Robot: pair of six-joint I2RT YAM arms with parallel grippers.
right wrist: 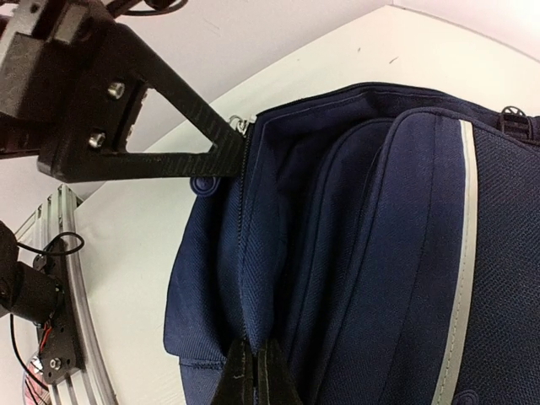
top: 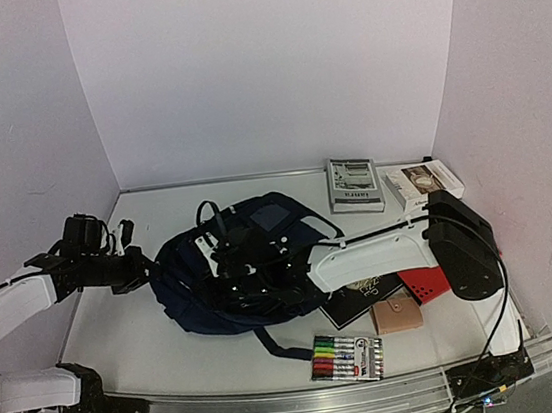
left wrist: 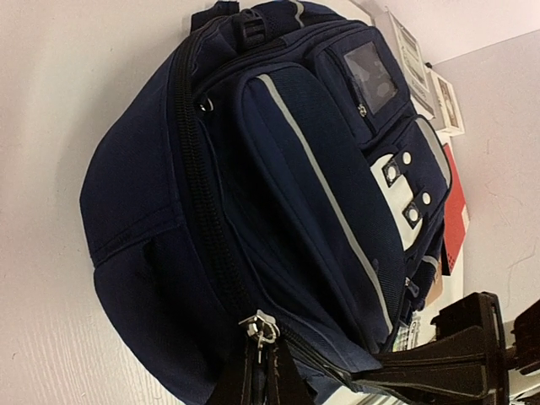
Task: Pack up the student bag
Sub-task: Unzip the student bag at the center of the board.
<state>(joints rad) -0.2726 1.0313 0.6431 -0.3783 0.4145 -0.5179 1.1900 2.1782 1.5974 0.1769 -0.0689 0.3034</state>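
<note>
Left end effector (left wrist: 263, 361) clamped on zipper pull (left wrist: 259, 327) of navy student bag (left wrist: 278, 194).

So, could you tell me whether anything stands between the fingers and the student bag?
Nothing visible does. The left fingers are shut on the student bag at its zipper pull, and the right fingers pinch the edge of its opening.

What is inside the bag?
Nothing inside shows: the zipper on the bag looks closed along its visible length, so outer fabric covers the interior. Whether anything is packed cannot be told.
</note>
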